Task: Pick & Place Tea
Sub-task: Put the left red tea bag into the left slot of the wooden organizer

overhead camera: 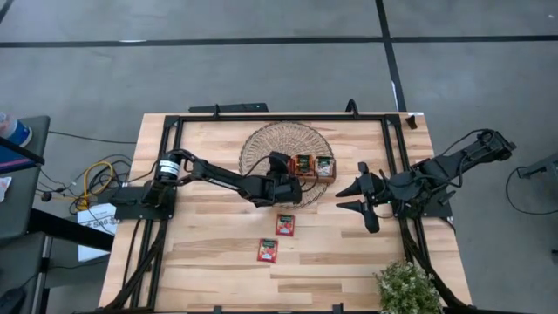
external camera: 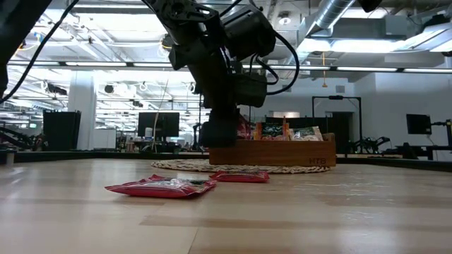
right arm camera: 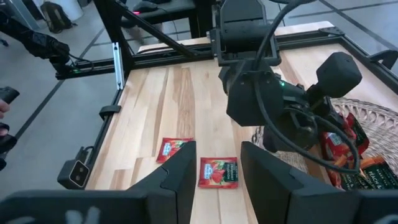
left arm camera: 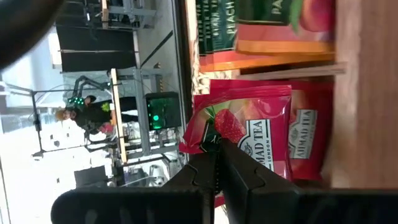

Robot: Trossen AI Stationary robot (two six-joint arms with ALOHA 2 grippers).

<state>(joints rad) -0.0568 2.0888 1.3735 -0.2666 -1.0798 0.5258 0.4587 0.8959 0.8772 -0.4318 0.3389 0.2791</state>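
Note:
My left gripper [overhead camera: 293, 180] reaches from the table's left to the left end of the brown wooden tray [overhead camera: 316, 180] and is shut on a red tea sachet [left arm camera: 255, 134]. The tray stands on a round woven mat [overhead camera: 261, 144] and holds more sachets upright in its compartments [overhead camera: 324, 166]. Two red sachets lie flat on the table nearer the front edge [overhead camera: 285, 224] [overhead camera: 267, 250]. My right gripper [overhead camera: 346, 198] hovers open to the right of the tray, touching nothing. My left gripper pinches the red sachet by its edge [left arm camera: 206, 134] between the tips of its two fingers [left arm camera: 239, 165]. The fingers slant downward from the table's left. The sachet stands on edge in the tray's left compartment, beside another red sachet [left arm camera: 308, 137].
A black frame [overhead camera: 261, 117] runs around the tabletop. A small green plant [overhead camera: 408, 288] stands at the near right corner. Bare wood lies on the near left of the table. In the right wrist view the two loose sachets [right arm camera: 219, 172] [right arm camera: 173, 149] lie below my right gripper.

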